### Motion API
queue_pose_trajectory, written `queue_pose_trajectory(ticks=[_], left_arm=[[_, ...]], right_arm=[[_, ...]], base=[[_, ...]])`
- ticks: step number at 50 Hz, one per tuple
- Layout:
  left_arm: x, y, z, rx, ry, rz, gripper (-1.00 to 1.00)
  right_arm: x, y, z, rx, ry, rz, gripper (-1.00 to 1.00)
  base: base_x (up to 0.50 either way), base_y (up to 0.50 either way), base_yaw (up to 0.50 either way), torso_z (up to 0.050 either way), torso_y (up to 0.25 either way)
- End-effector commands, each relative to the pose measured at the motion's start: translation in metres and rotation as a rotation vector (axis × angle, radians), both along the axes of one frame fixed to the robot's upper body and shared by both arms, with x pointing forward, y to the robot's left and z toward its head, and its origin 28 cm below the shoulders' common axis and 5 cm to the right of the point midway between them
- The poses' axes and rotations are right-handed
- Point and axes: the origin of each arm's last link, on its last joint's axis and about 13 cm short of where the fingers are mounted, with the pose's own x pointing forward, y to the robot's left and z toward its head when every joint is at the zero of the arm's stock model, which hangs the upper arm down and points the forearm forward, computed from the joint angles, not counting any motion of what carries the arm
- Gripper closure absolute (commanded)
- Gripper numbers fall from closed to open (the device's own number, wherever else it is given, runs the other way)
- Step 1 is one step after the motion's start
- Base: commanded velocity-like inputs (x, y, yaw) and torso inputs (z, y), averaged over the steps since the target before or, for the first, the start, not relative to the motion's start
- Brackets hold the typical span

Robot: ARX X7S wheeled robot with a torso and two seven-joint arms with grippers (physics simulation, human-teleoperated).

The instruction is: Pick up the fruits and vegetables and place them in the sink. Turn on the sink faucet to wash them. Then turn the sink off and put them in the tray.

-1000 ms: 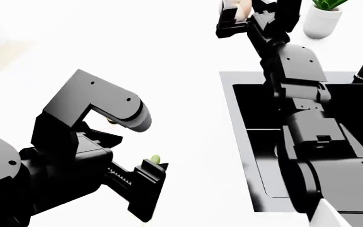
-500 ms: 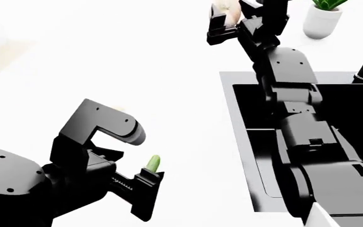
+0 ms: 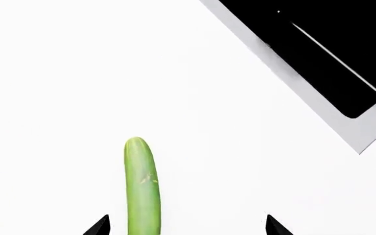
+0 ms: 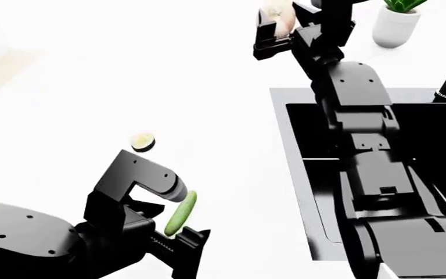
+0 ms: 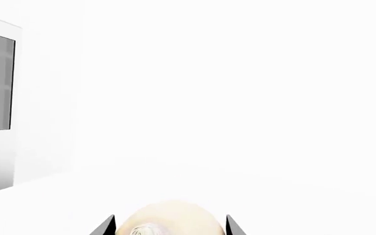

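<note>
I see a glossy black sink [image 4: 308, 192] with a matt steel rim, a smooth cucumber [image 3: 141, 186], and a plain matt white counter [image 4: 91, 75].

The cucumber [image 3: 141, 188] lies between the open left tool's [image 3: 186, 226] tips; the sink's [image 3: 318, 54] corner sits well apart.

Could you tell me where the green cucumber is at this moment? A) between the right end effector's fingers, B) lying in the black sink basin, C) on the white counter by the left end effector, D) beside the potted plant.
C: the cucumber lies on the white counter beside the left end effector, well clear of the sink; in the left wrist view it sits nearer one fingertip, not centred.
</note>
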Motion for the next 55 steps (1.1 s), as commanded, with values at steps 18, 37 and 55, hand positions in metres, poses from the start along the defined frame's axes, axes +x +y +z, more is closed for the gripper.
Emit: queue_pose_trajectory(ticks=[18,37,55], left_arm=[[0.014,0.006,-0.037,-0.048,0.027,0.039,-1.00],[0.011,0.002,-0.051,-0.051,0.058,-0.007,1.00],[0.045,0.010,0.053,-0.068,-0.279,-0.013,1.00]], right_arm=[[-0.016,-0.004,0.008,-0.044,-0.007,-0.024,1.00],[-0.029,-0.003,0.017,-0.069,-0.017,-0.017,1.00],[-0.042,-0.009,0.010,-0.028,0.043,0.033,1.00]], base=[[0.00,0.00,0.00,0.000,0.000],[0.00,0.00,0.00,0.000,-0.001],[0.00,0.00,0.00,0.000,0.000]])
